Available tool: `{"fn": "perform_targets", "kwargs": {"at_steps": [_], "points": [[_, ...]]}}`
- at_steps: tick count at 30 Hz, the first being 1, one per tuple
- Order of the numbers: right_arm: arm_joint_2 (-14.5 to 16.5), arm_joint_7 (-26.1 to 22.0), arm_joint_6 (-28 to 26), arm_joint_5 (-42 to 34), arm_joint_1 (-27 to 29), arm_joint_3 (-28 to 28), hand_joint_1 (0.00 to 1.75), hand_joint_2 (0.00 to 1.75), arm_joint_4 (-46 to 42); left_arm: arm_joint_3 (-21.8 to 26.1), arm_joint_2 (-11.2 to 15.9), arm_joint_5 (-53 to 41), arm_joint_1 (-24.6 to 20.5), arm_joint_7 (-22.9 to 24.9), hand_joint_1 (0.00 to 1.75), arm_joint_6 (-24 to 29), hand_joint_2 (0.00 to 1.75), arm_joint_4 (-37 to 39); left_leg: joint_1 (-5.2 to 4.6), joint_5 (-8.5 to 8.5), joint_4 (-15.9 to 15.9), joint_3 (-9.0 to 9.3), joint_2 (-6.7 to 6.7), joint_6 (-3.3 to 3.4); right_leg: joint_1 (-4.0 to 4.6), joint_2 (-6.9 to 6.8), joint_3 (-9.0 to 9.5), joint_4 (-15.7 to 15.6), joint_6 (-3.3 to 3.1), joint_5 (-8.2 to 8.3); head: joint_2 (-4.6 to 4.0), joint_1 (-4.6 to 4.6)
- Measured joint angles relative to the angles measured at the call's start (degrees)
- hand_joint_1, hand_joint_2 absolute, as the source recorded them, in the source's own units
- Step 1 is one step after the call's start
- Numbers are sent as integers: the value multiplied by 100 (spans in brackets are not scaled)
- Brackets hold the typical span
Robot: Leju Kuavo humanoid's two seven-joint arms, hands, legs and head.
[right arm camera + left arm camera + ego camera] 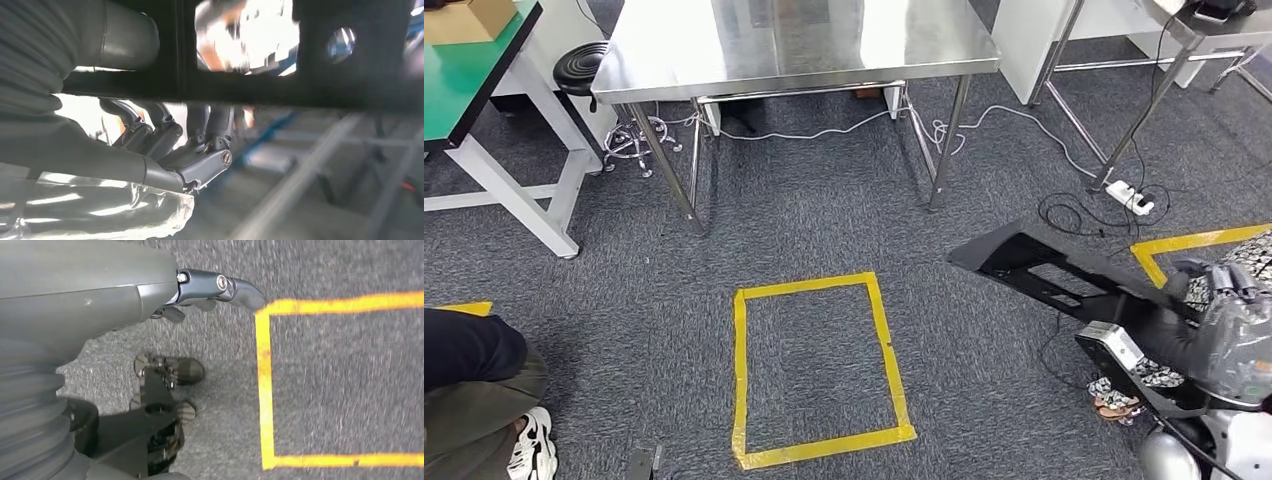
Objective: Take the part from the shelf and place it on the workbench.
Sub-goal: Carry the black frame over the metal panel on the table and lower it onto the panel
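A long black part [1044, 270] with cut-out windows is held high over the carpet on the right, and my right hand [1224, 320] grips its near end. In the right wrist view the hand's dark fingers [200, 145] hook over a bar of the black part [300, 85]. The stainless-steel workbench [794, 45] stands ahead, its top bare. My left hand [210, 290] hangs over the carpet with its fingers apart and nothing in it.
A yellow tape rectangle [814, 370] marks the carpet before the workbench, with more yellow tape [1184, 242] at the right. At the left are a green-topped table [464, 70], a black stool [584, 65] and a person's leg and shoe [484, 390]. A power strip with cables [1129, 195] lies right.
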Motion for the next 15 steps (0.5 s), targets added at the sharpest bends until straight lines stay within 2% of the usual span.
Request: {"fn": "perform_targets", "kwargs": {"at_steps": [2, 4, 5, 6, 7, 9, 10, 11, 12, 14, 15], "points": [[-60, 187, -162, 699, 63, -272, 175, 175, -83, 29, -2, 66, 14, -64, 0, 15, 175, 1, 27, 79, -155, 90, -13, 42, 8, 17, -189, 373, -15, -198, 0, 14], [-92, 324, -249, 1079, 120, -541, 175, 175, -126, 70, -4, 134, 32, -115, 0, 29, 175, 2, 22, 94, -179, 96, -27, 56, -17, 36, -569, 1119, -36, -519, 0, 21], [-101, 359, -251, 1121, 138, -640, 175, 175, -133, 94, -4, 157, 48, -136, 0, 41, 175, 3, 21, 91, -176, 91, -33, 52, -33, 38, -733, 1428, -15, -617, 0, 24], [-109, 378, -247, 1144, 142, -709, 175, 175, -134, 118, -7, 174, 68, -158, 0, 53, 175, 4, 23, 86, -170, 86, -39, 43, -54, 37, -812, 1565, 31, -635, 0, 22], [-119, 388, -240, 1157, 128, -756, 175, 175, -133, 139, -12, 189, 89, -178, 0, 66, 175, 5, 30, 78, -154, 81, -41, 23, -80, 37, -765, 1463, 100, -556, 0, 24], [-140, 397, -231, 1177, 53, -788, 175, 175, -122, 168, -24, 218, 112, -200, 0, 92, 175, 7, 51, 32, -64, 58, -45, -57, -149, 31, -383, 726, 251, -259, 0, 27], [-147, 398, -228, 1188, -3, -785, 175, 175, -106, 181, -24, 236, 114, -206, 0, 106, 175, 7, 47, -12, 15, 24, -48, -116, -163, 37, -191, 381, 280, -144, 0, 36], [-152, 399, -226, 1199, -55, -777, 175, 175, -86, 198, -20, 252, 116, -212, 0, 117, 175, 5, 40, -54, 89, -11, -51, -168, -168, 40, -71, 174, 262, -82, 0, 36], [-155, 401, -225, 1210, -100, -768, 175, 175, -61, 220, -15, 268, 120, -218, 0, 125, 175, 5, 29, -86, 146, -41, -53, -207, -159, 46, -29, 103, 217, -69, 0, 32], [-161, 404, -225, 1226, -169, -745, 175, 175, -16, 268, -7, 295, 140, -226, 0, 136, 175, 5, 41, -102, 189, -66, -55, -245, -145, 54, -41, 140, 106, -60, 0, 12], [-162, 404, -225, 1231, -201, -735, 175, 175, 3, 289, -4, 305, 152, -230, 0, 140, 175, 5, 62, -126, 225, -77, -52, -266, -150, 56, -42, 140, 77, -54, 0, 9]]}}
